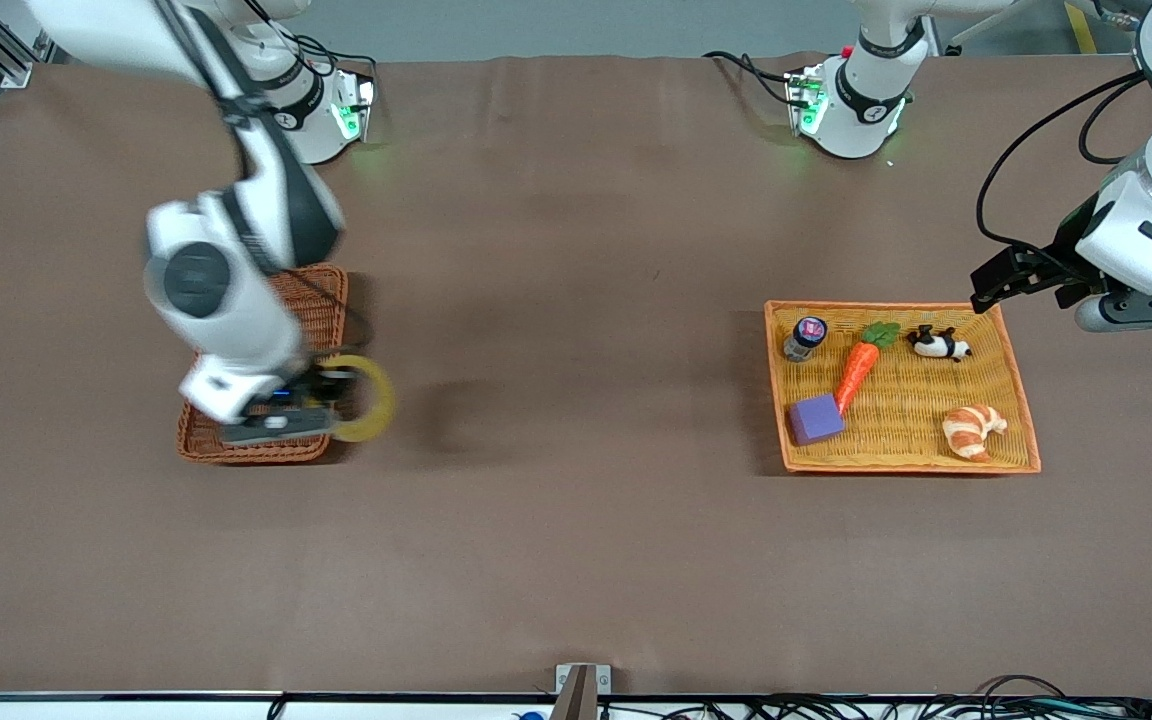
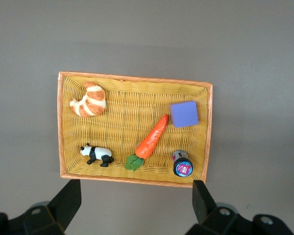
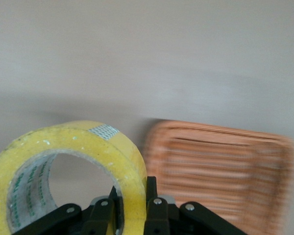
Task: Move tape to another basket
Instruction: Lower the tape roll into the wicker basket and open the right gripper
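My right gripper is shut on the tape, a yellowish ring, and holds it in the air over the reddish-brown wicker basket's edge on the side toward the left arm's end. In the right wrist view the fingers clamp the wall of the tape, one finger inside the hole, and the basket shows past it. My left gripper is open and empty, up in the air just past the orange-yellow tray's edge nearest the robots; in the left wrist view its fingers stand wide apart.
The orange-yellow tray holds a croissant, a toy carrot, a purple block, a panda figure and a small jar. Brown cloth covers the table.
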Robot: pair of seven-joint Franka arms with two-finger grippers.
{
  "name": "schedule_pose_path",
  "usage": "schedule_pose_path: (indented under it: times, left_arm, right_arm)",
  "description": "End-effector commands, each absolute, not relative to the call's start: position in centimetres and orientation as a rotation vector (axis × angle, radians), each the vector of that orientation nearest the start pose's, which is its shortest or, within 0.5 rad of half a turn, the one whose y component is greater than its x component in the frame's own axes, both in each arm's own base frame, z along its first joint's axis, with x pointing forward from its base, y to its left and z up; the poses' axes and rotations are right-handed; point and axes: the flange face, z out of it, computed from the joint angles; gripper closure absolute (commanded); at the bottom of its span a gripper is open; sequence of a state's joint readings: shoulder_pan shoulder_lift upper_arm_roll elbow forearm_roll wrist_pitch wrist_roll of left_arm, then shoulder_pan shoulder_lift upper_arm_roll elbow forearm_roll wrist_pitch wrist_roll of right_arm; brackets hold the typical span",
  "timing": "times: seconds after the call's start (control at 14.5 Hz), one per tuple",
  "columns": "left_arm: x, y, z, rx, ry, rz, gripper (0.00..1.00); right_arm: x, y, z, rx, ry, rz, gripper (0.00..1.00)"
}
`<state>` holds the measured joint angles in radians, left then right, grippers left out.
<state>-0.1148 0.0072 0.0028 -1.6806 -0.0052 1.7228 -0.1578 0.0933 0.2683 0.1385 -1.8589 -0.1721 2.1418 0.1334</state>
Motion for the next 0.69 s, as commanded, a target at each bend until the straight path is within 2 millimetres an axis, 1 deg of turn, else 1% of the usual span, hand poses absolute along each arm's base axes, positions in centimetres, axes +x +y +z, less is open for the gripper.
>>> schedule_pose_path:
  times: [0.0,0.07,0.14,0.21,0.28,0.34,0.48,0.62]
  left_arm:
    - [56.3,-5.3,58.8,-3.166,-0.106,-0.063,0.0]
    - [56.3,-5.3,58.9,-3.163,-0.103,-0.069,0.0]
    - [56.2,-5.3,59.1,-3.162,-0.091,-0.076,0.0]
    - [56.1,-5.6,59.4,-3.158,-0.066,-0.084,0.0]
    - [55.8,-6.6,59.7,-3.156,-0.036,-0.094,0.0]
    - [55.8,-6.7,59.9,-3.157,-0.036,-0.097,0.0]
    - [55.4,-6.9,60.5,-3.157,-0.043,-0.109,0.0]
    - [55.4,-6.8,60.5,-3.155,-0.03,-0.109,0.0]
  right_arm:
    - [57.0,5.4,38.0,-3.229,-0.373,-0.06,1.0]
    - [55.5,2.8,37.1,-3.226,-0.404,-0.068,1.0]
    - [54.5,0.9,36.1,-3.225,-0.409,-0.094,1.0]
    - [53.5,-0.3,34.6,-3.221,-0.422,-0.105,1.0]
    - [52.8,-1.3,33.1,-3.219,-0.423,-0.127,1.0]
    - [51.9,-1.6,31.6,-3.215,-0.421,-0.144,1.0]
    - [49.9,-1.6,28.8,-3.205,-0.426,-0.179,0.99]
    - [48.6,-1.4,27.1,-3.195,-0.435,-0.23,0.99]
